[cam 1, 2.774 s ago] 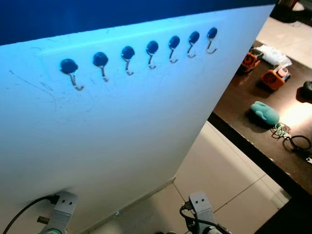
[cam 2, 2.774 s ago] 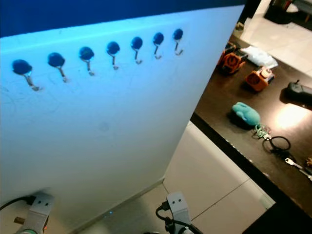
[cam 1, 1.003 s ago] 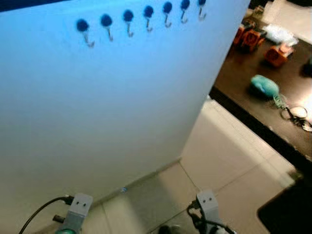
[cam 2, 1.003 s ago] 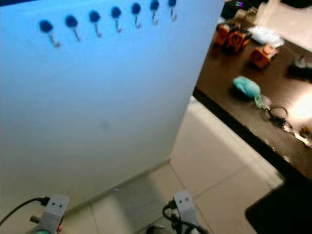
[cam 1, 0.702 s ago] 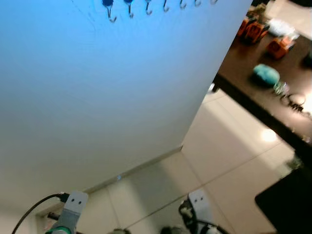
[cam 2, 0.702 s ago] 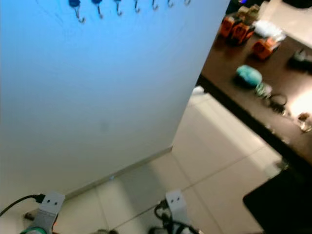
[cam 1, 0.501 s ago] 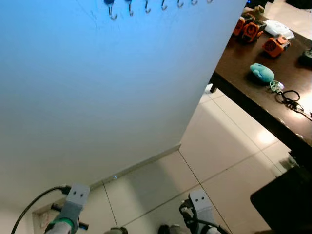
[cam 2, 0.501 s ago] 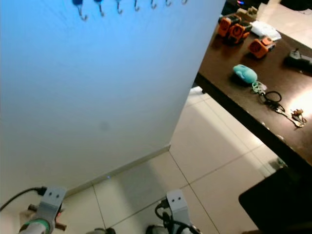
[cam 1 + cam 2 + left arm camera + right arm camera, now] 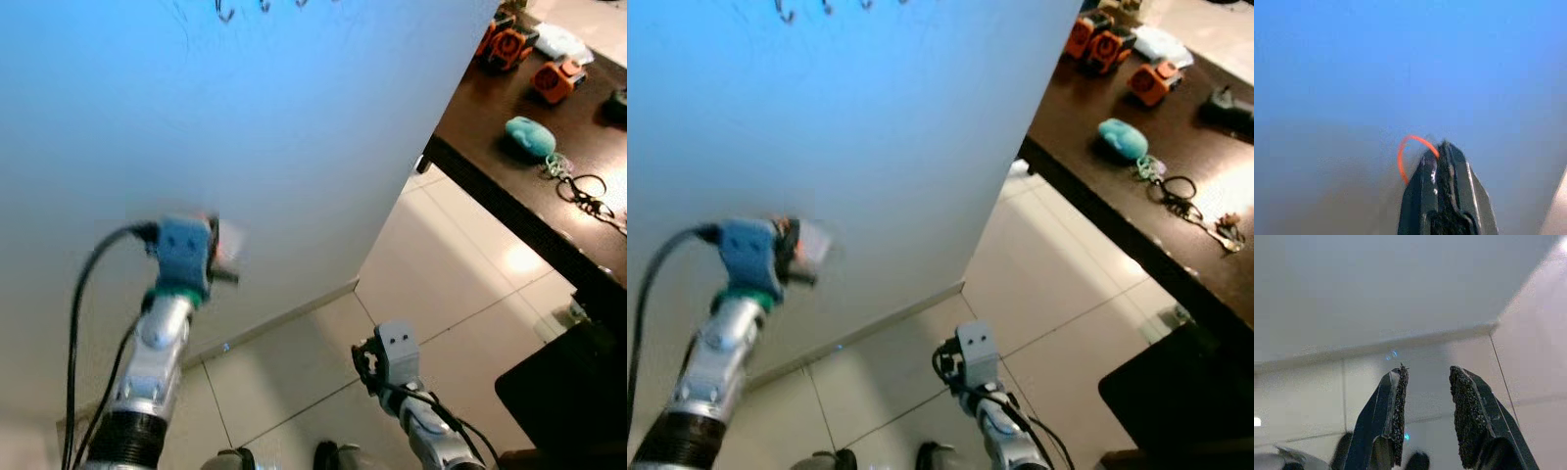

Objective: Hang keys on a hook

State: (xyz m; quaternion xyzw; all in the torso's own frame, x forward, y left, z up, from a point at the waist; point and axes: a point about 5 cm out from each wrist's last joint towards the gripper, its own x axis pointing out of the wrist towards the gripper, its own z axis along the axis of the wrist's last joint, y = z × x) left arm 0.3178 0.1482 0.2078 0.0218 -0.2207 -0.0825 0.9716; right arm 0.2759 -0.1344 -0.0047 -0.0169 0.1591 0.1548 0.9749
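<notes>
A row of metal hooks [image 9: 223, 12] on blue round mounts sits high on the white wall [image 9: 294, 147], cut off by the top edge of the eye views. My left arm is raised in front of the wall, well below the hooks, and is blurred. My left gripper [image 9: 1442, 147] is shut on a thin orange ring [image 9: 1403, 152] that loops out beside its fingertips. No keys can be made out on the ring. My right gripper [image 9: 1427, 374] hangs low over the tiled floor, open with nothing between its fingers.
A dark table [image 9: 490, 108] stands to the right. On it lie a teal object [image 9: 530, 135], a bunch of keys on a black ring [image 9: 583, 191] and orange toy blocks [image 9: 509, 44]. Pale floor tiles [image 9: 441, 274] lie between wall and table.
My left arm has swung up from low in the view to mid-height before the wall. The camera has tilted down, so the hooks have slid to the top edge.
</notes>
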